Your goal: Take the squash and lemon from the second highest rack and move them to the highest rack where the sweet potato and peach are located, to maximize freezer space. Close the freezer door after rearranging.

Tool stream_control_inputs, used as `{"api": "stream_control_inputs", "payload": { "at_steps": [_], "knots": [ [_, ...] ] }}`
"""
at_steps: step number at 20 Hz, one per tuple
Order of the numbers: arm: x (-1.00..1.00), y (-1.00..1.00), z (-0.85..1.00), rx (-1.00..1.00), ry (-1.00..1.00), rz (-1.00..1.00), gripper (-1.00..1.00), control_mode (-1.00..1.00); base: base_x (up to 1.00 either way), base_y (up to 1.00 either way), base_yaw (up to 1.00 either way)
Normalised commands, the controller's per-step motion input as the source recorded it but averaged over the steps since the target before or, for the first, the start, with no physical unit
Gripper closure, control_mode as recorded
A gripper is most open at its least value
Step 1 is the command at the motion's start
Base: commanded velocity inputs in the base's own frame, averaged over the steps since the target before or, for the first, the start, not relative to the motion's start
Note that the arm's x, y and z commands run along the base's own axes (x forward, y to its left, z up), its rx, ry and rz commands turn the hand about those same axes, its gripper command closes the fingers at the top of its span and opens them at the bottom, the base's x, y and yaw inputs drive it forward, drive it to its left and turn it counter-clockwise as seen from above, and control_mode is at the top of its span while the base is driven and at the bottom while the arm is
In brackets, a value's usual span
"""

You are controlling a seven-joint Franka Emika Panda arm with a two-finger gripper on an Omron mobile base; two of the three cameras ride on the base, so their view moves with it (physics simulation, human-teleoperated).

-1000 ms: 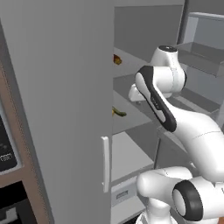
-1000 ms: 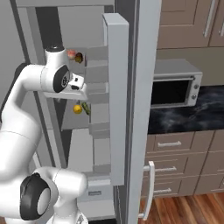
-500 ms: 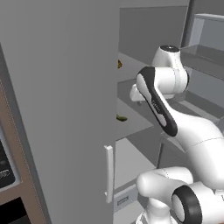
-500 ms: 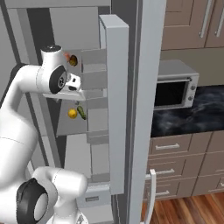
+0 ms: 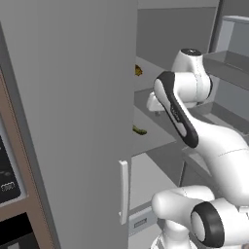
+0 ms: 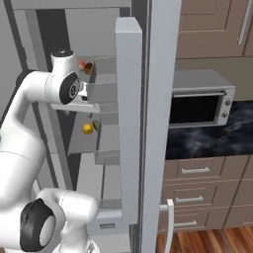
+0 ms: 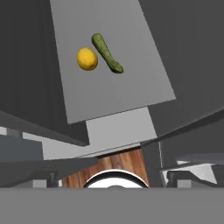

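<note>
A yellow lemon (image 7: 87, 58) and a long green squash (image 7: 106, 53) lie side by side on a grey rack (image 7: 113, 92), well beyond my gripper in the hand view. From the right base view the lemon (image 6: 87, 128) and squash (image 6: 95, 125) sit on the second highest rack. The peach (image 6: 81, 64) and sweet potato (image 6: 89, 67) rest one rack higher. My gripper (image 6: 85, 93) hovers between those two racks, open and holding nothing. In the left base view the squash (image 5: 139, 130) peeks past the door edge, and the gripper (image 5: 151, 102) is above it.
The open freezer door (image 5: 73, 121) with its white handle (image 5: 124, 189) stands close on my left. The other open door's edge (image 6: 129, 123) and shelves rise just right of the arm. A microwave (image 6: 200, 106) sits on the dark counter, with drawers (image 6: 195, 170) below.
The whole picture has shifted because the base has driven, so the door looms larger on the left. The arm holds its pose by the racks, and the lemon and squash have not moved.
</note>
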Motion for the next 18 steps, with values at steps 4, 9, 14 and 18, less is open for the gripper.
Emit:
{"api": "stream_control_inputs", "payload": {
  "at_steps": [4, 9, 14, 18],
  "knots": [
    [-0.05, 0.07, -0.44, -0.13, -0.12, 0.35, -1.0, -1.0, 0.0, 0.0, 0.0],
    [-0.13, 0.02, -0.5, -0.21, -0.07, 0.31, -1.0, -1.0, 0.0, 0.0, 0.0],
    [0.08, 0.0, -0.42, -0.09, 0.0, 0.1, -1.0, -1.0, 0.0, 0.0, 0.0],
    [0.54, 0.0, -0.42, 0.0, 0.0, 0.01, -1.0, -1.0, 0.0, 0.0, 0.0]
  ]
}}
